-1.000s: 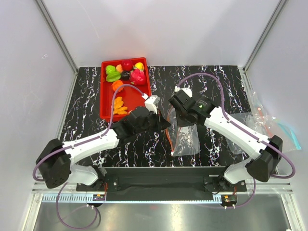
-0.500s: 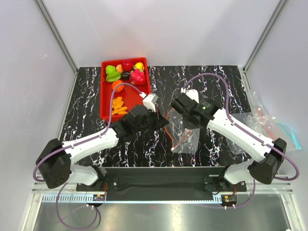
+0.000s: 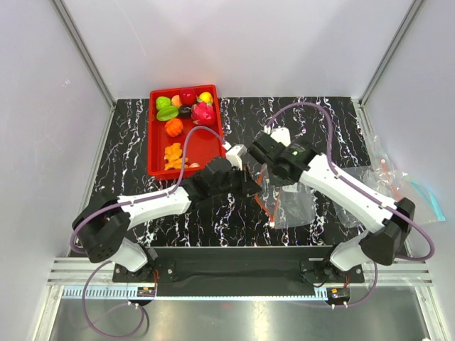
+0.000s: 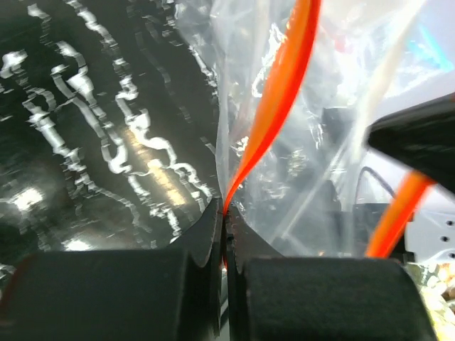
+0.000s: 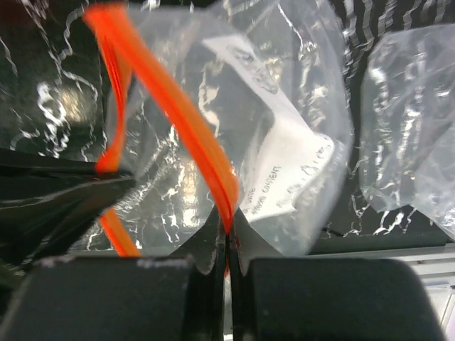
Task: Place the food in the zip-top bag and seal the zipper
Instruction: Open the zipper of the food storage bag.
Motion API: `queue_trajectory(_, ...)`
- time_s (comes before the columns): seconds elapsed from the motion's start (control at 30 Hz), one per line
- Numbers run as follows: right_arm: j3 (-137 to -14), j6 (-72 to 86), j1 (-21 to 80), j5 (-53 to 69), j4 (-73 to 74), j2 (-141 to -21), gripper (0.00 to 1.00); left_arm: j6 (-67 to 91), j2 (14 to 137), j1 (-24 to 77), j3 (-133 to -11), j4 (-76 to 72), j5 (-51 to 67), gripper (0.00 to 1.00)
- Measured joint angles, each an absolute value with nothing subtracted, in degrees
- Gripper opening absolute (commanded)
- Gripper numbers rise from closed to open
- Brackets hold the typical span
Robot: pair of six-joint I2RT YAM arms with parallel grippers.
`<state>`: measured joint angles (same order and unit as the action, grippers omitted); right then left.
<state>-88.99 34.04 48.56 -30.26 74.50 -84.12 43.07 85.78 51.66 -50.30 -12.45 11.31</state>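
Note:
The zip-top bag (image 3: 291,206) hangs clear and crumpled between my two grippers at the table's middle, its white label (image 5: 284,170) facing the right wrist camera. My left gripper (image 3: 250,183) is shut on one lip of the orange-red zipper (image 4: 281,92), its jaws (image 4: 226,220) pressed together on the strip. My right gripper (image 3: 272,174) is shut on the other lip of the zipper (image 5: 192,135), which enters its closed jaws (image 5: 227,238). The two lips stand apart. The food (image 3: 183,106) lies in the red tray (image 3: 151,142) at the back left, with orange pieces (image 3: 173,155) nearer.
More clear bags (image 3: 387,185) lie at the table's right edge, one with a blue tint (image 3: 430,195); one shows in the right wrist view (image 5: 412,142). White enclosure walls stand at the back and both sides.
My left arm has reached further right toward the bag. My right gripper shifted slightly, and the bag swung right and still hangs open between the grippers.

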Motion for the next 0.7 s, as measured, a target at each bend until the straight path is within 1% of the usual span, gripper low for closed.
queue_trajectory(0.2,-80.8,33.0,48.6,-27.1,68.6,-87.6,0.0,41.2,84.5,49.8,-43.8,-11.4,9.7,0.0)
queue_trajectory(0.37,-80.0,33.4,48.6,-27.4,68.6,-88.5,0.02,39.6,84.2,48.5,-40.3,-8.6,7.5,0.0)
queue_trajectory(0.4,-80.0,33.5,48.6,-27.4,68.6,-88.5,0.04,39.3,84.2,48.2,-40.2,-8.3,7.2,0.0)
queue_trajectory(0.43,-80.0,33.5,48.6,-27.4,68.6,-88.5,0.12,39.0,84.2,47.9,-40.2,-8.2,6.9,0.0)
queue_trajectory(0.53,-80.0,33.6,48.6,-27.3,68.3,-87.9,0.19,38.2,84.2,47.2,-40.2,-8.0,6.0,0.0)
queue_trajectory(0.57,-80.0,33.6,48.6,-27.3,68.3,-87.4,0.19,37.9,84.2,47.0,-40.2,-7.7,5.7,0.0)
queue_trajectory(0.6,-80.0,33.5,48.6,-27.3,68.2,-86.9,0.18,37.6,84.2,46.9,-40.3,-7.3,5.5,0.0)
queue_trajectory(0.7,-80.1,33.5,48.6,-27.4,68.6,-85.5,0.0,36.9,84.2,46.9,-40.5,-6.6,4.7,0.0)
